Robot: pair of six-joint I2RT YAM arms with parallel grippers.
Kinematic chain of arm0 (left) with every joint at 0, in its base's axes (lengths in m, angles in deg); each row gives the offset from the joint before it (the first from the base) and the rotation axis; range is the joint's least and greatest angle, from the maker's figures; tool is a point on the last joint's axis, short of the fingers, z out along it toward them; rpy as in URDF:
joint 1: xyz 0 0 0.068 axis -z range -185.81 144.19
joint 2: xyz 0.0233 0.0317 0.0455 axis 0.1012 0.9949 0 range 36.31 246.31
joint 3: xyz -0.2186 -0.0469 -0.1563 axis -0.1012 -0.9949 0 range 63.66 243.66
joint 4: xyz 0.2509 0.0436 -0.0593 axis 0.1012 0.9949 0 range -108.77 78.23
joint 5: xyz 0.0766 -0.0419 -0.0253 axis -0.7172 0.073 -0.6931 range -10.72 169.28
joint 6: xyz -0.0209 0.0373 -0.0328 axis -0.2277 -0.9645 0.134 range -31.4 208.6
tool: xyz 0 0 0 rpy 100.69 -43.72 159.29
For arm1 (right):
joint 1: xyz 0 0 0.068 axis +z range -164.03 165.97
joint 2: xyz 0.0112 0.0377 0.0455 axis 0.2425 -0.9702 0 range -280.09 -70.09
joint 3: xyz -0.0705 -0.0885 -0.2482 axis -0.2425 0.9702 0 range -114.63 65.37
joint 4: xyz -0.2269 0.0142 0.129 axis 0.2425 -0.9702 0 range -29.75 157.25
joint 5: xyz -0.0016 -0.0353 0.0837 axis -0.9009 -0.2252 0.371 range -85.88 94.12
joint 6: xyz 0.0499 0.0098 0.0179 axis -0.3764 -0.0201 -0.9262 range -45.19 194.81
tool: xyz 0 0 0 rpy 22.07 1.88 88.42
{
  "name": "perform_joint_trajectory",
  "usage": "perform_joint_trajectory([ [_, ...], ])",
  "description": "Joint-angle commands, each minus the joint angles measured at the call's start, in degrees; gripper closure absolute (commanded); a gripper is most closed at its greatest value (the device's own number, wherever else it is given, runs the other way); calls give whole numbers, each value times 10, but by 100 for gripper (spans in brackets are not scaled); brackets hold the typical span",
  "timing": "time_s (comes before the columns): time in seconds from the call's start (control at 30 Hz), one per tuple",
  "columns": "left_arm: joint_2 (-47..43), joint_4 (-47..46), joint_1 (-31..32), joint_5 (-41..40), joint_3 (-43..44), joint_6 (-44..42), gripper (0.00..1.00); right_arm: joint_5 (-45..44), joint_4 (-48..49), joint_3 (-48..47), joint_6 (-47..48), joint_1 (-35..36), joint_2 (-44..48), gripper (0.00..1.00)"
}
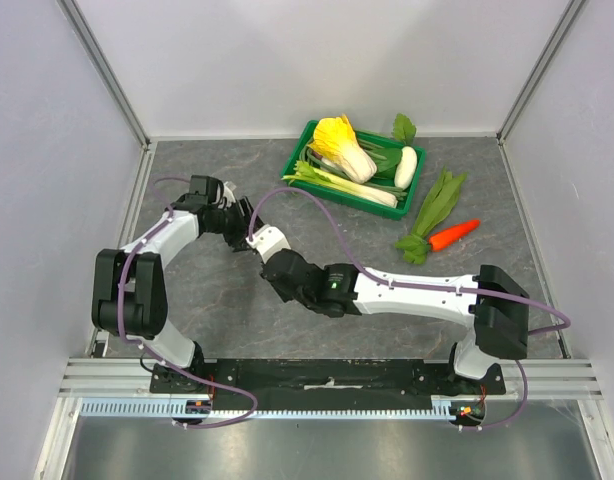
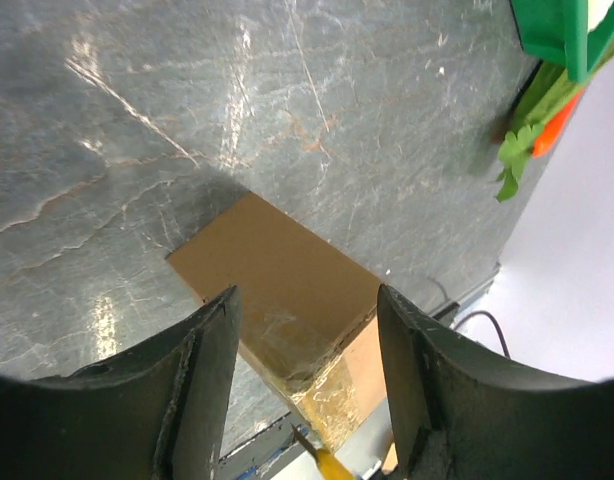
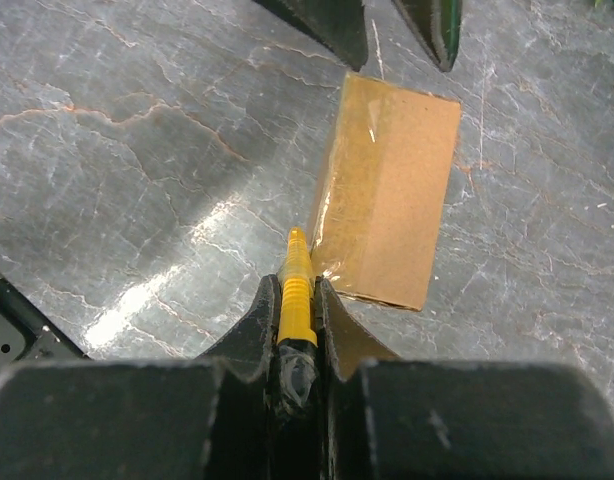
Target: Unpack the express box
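Tape-cutting step: right claw (image 3: pixel 299 295) clamped on yellow cutter (image 3: pixel 295 272), tip at taped edge of express box (image 3: pixel 392 190) just ahead; left claw (image 2: pixel 307 300) half-open, empty, over box. Next, likely: slice along tape seam.

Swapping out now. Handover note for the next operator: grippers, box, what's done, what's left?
Left gripper: open, poised over the box, not gripping.
Right gripper: shut on a yellow tool, tip by the box's taped edge.
Box: flat on the table, lid closed, tape apparently uncut.
Done: tool in hand, at the box.
Left: slit tape, lift lid, empty it.
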Motion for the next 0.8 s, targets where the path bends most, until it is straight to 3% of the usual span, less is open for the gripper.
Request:
perform_joint_trajectory([
  [0.0,-13,-69,-2,92,-44,24,37,-29,2,14,-25,-7,2,100],
  [0.1,-16,-103,-1,132,-67,45,37,-37,-7,20,-41,-8,5,100],
  [0.77,-86,-140,5,161,-157,62,41,-123,-55,120,-118,-54,103,100],
])
